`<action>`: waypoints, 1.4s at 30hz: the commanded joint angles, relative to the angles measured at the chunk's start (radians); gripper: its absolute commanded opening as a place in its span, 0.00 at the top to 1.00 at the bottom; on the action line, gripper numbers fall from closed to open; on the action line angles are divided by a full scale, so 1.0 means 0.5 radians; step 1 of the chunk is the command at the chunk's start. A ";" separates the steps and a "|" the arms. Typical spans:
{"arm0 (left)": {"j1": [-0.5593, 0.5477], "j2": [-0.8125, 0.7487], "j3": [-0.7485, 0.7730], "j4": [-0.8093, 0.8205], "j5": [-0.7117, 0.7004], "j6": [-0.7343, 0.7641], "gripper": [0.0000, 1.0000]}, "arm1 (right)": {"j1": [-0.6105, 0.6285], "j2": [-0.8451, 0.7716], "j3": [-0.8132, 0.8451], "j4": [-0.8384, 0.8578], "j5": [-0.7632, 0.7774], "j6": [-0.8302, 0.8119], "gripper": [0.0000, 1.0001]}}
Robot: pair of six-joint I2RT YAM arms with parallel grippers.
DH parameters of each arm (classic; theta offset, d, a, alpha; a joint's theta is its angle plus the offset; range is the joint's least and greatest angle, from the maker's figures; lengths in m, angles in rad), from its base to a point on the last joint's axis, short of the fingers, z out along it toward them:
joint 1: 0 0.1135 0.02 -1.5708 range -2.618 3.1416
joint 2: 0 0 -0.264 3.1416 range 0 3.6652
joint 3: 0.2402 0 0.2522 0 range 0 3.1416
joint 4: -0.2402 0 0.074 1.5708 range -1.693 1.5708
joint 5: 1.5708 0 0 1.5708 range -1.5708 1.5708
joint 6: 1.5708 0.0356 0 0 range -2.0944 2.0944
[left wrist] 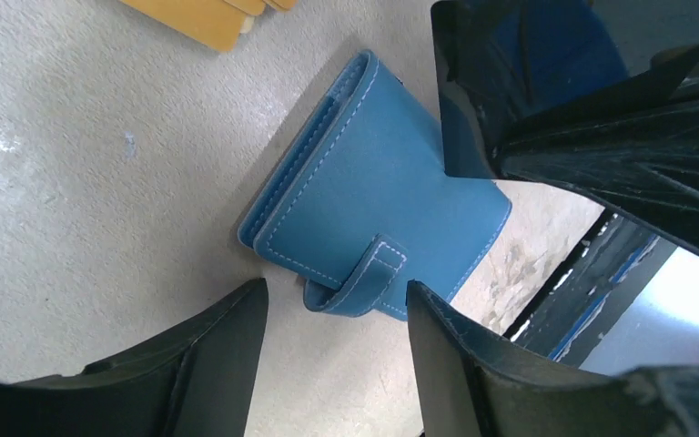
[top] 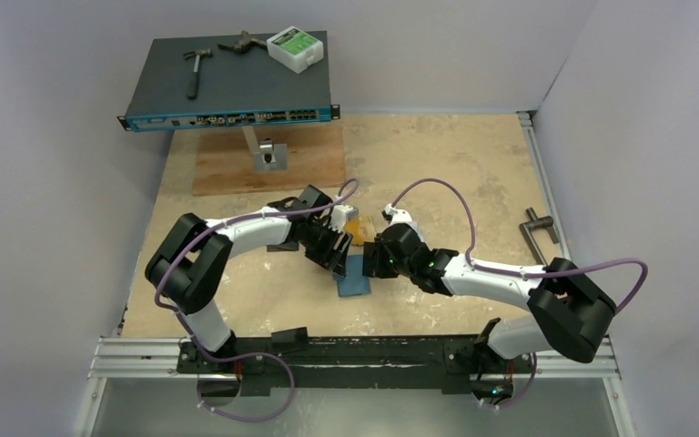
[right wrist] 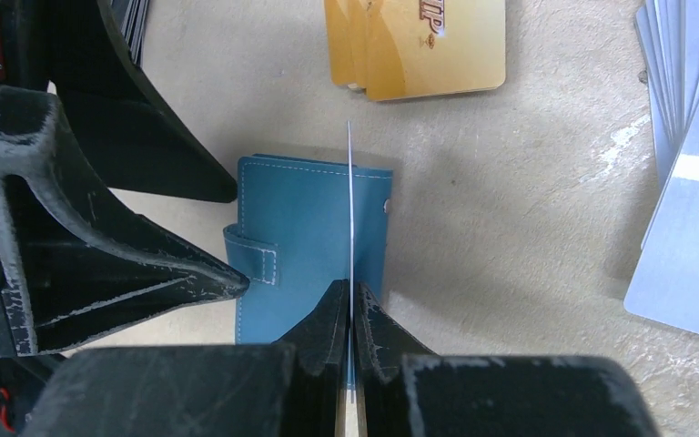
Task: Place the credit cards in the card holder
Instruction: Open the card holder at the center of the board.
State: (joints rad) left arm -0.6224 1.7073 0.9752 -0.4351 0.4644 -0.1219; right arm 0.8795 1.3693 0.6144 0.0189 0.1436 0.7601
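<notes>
My right gripper (right wrist: pixel 350 296) is pinched shut on a thin black card (right wrist: pixel 350 200), which I see edge-on, standing upright over the card holder (right wrist: pixel 305 228). My left gripper (left wrist: pixel 337 289) stands partly open and holds nothing, with one finger on either side of the holder's strap end. The blue holder lies closed and flat on the table (right wrist: pixel 528 228). Gold cards (right wrist: pixel 419 45) lie just beyond it, and silver cards (right wrist: pixel 692 182) are fanned out well to one side.
</notes>
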 commanded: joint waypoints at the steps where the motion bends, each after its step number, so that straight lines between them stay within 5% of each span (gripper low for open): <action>1: 0.028 -0.025 -0.089 0.112 0.119 -0.206 0.43 | -0.003 0.024 -0.032 -0.032 0.079 0.008 1.00; 15: 0.085 -0.099 -0.131 0.374 0.435 -0.281 0.64 | -0.004 -0.066 -0.065 -0.186 0.171 0.065 1.00; 25: 0.066 -0.101 -0.074 0.547 0.602 -0.375 0.67 | -0.004 0.100 -0.095 0.043 0.036 0.073 1.00; 34: 0.049 -0.157 -0.051 0.628 0.652 -0.391 0.70 | -0.047 -0.214 -0.096 -0.265 0.177 0.054 1.00; 42: 0.021 -0.081 -0.005 0.678 0.646 -0.434 0.72 | -0.055 -0.083 -0.149 -0.256 0.063 0.078 1.00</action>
State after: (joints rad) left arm -0.6029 1.6691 0.9298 -0.1482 0.7593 -0.3214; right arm 0.8551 1.3102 0.5606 -0.0906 0.1886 0.7921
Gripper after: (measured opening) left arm 0.290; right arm 0.004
